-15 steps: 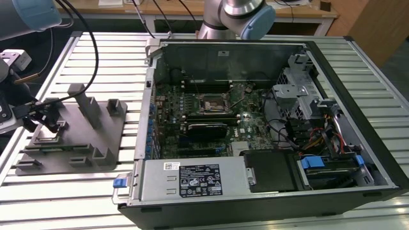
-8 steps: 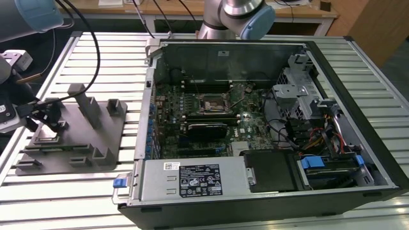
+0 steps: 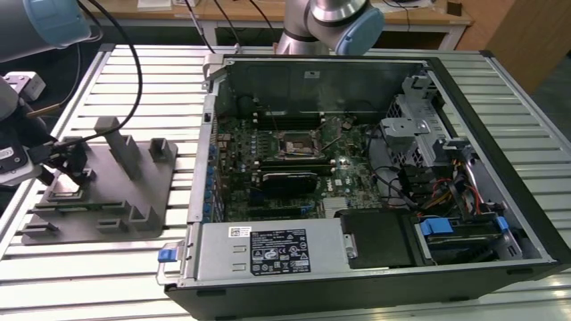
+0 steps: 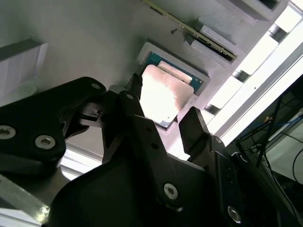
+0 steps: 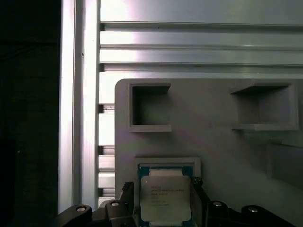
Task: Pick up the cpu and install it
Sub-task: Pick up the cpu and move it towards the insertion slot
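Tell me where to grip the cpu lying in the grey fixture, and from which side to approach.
Take the cpu by two opposite edges, coming straight down from above. It lies flat in a shallow rimmed pocket of the grey fixture, so its broad metal top gives no hold, and the rim probably blocks a sideways approach. The gripper hangs over it in both wrist views.

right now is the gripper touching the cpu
Cannot tell. In both wrist views the gripper straddles the cpu in its fixture pocket, but neither shows plain contact or a gap.
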You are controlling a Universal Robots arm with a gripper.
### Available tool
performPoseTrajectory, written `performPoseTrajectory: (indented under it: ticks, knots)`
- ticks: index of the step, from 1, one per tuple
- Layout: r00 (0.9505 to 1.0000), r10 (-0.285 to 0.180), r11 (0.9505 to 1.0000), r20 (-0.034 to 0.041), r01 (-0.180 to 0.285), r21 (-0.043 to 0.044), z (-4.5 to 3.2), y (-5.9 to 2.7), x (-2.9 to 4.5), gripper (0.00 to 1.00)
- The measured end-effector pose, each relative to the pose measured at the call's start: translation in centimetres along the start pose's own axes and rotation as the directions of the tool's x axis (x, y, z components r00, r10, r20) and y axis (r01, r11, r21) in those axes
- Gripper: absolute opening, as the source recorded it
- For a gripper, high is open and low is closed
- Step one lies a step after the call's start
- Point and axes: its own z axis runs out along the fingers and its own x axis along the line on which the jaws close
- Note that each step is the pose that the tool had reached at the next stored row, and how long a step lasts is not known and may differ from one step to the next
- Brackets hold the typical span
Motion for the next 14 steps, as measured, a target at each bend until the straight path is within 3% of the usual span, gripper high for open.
performPoseTrajectory:
  ticks: [14]
  knots:
    - [1.0, -0.004, 1.0, 0.0, 0.004, -0.0002, 0.36, -0.01, -0.17, 0.59]
